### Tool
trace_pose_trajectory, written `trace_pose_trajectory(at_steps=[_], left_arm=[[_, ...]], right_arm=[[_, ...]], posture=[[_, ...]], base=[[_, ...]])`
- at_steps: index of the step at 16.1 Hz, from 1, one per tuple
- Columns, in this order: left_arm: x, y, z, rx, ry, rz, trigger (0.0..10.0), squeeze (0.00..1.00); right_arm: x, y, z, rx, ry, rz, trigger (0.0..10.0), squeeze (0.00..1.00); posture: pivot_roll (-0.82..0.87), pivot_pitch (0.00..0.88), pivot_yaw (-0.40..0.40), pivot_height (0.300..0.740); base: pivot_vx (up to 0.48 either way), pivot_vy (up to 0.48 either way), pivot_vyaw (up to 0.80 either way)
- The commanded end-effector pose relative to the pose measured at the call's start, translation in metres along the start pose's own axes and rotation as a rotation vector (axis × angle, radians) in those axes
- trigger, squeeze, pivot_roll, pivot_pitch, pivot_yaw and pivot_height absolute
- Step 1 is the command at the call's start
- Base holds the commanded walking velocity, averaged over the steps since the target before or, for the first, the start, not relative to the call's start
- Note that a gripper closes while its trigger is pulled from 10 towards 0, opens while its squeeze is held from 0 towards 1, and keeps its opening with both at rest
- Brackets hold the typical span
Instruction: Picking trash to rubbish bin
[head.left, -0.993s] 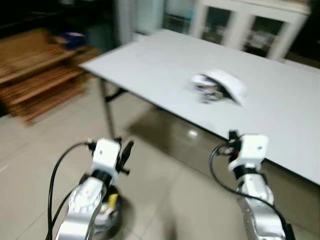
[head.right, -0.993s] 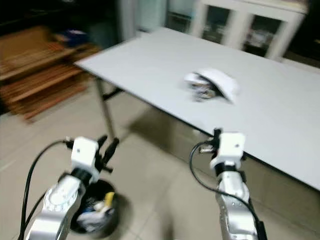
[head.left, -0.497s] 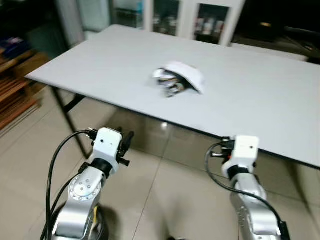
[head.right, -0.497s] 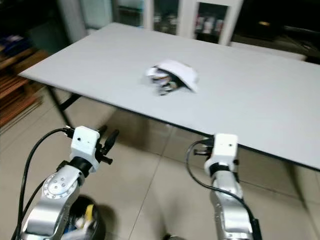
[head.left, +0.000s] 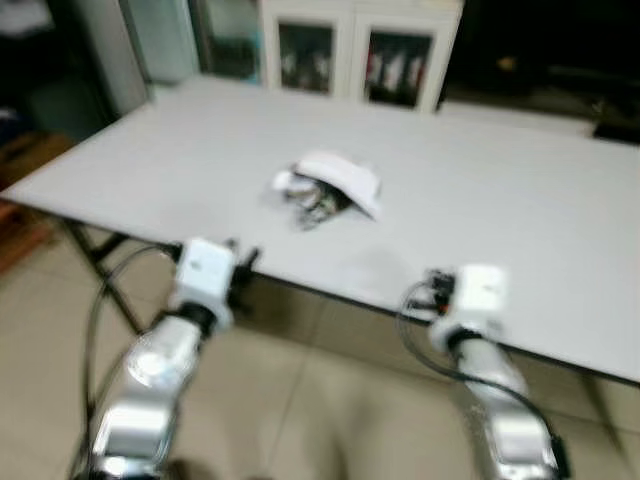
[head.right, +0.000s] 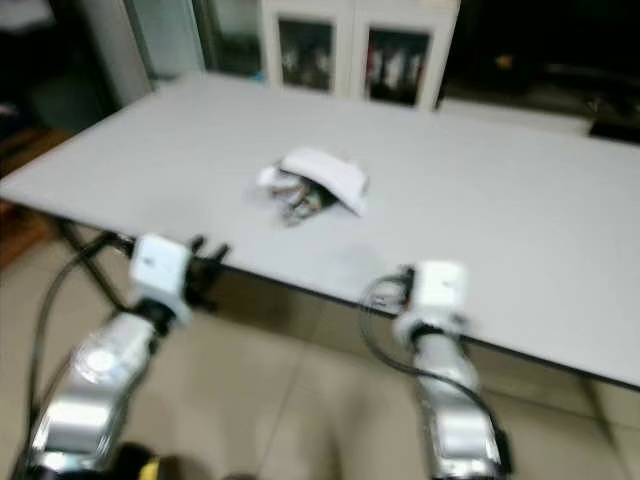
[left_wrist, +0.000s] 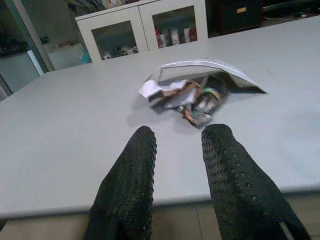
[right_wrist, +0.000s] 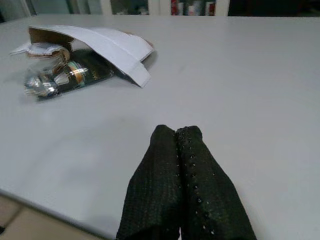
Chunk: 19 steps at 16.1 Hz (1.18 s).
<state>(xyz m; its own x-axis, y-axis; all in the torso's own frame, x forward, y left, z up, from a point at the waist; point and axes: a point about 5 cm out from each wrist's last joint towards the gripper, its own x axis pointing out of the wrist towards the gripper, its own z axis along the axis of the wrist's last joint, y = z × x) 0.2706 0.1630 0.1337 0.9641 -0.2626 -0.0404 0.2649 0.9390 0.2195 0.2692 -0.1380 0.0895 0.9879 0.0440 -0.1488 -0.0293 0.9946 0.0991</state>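
Left jaws parted, right closed; one trash pile (left_wrist: 200, 92), seemingly.

A wide, pale grey, smooth-topped table (head.left: 520, 220) stands on dark metal legs over a beige tiled floor (head.left: 300, 400). Near the middle of the table lies a small heap of trash (head.left: 325, 188): a bent white paper sheet over what looks like crumpled foil wrappers, resting directly on the tabletop.
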Motion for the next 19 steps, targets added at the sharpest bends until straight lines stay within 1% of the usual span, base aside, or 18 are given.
trace_pose_trajectory(at_steps=[1,9,14,16,17,19], left_arm=[[0.003,-0.005,0.004,-0.004,-0.010,-0.019,10.0,0.00],[0.003,0.001,0.000,-0.003,0.008,-0.010,10.0,0.00],[0.006,0.005,0.002,0.009,0.002,-0.011,10.0,0.00],[0.007,0.010,0.004,0.020,-0.010,0.014,10.0,0.00],[0.008,0.016,0.009,0.009,-0.039,0.054,10.0,0.00],[0.008,0.021,0.012,-0.017,-0.047,0.069,10.0,0.00]], right_arm=[[0.000,-0.010,0.001,-0.008,0.011,-0.024,10.0,0.00],[-0.001,-0.006,-0.006,-0.019,0.046,0.005,10.0,0.00],[-0.004,-0.008,-0.010,-0.028,0.061,0.011,10.0,0.00],[-0.005,-0.007,-0.010,-0.029,0.062,0.017,10.0,0.00],[-0.005,-0.007,-0.010,-0.029,0.061,0.020,10.0,0.00],[-0.005,-0.007,-0.009,-0.030,0.059,0.026,10.0,0.00]], posture=[[0.05,0.000,-0.008,0.740],[0.06,0.000,-0.017,0.740],[0.05,0.000,-0.017,0.740],[0.05,0.000,-0.018,0.740],[0.05,0.000,-0.019,0.740],[0.06,0.000,-0.021,0.740]], base=[[0.401,0.000,0.00],[0.398,0.000,0.00],[0.399,0.000,0.00],[0.394,0.000,0.00],[0.000,0.000,0.00],[0.000,0.000,0.00]])
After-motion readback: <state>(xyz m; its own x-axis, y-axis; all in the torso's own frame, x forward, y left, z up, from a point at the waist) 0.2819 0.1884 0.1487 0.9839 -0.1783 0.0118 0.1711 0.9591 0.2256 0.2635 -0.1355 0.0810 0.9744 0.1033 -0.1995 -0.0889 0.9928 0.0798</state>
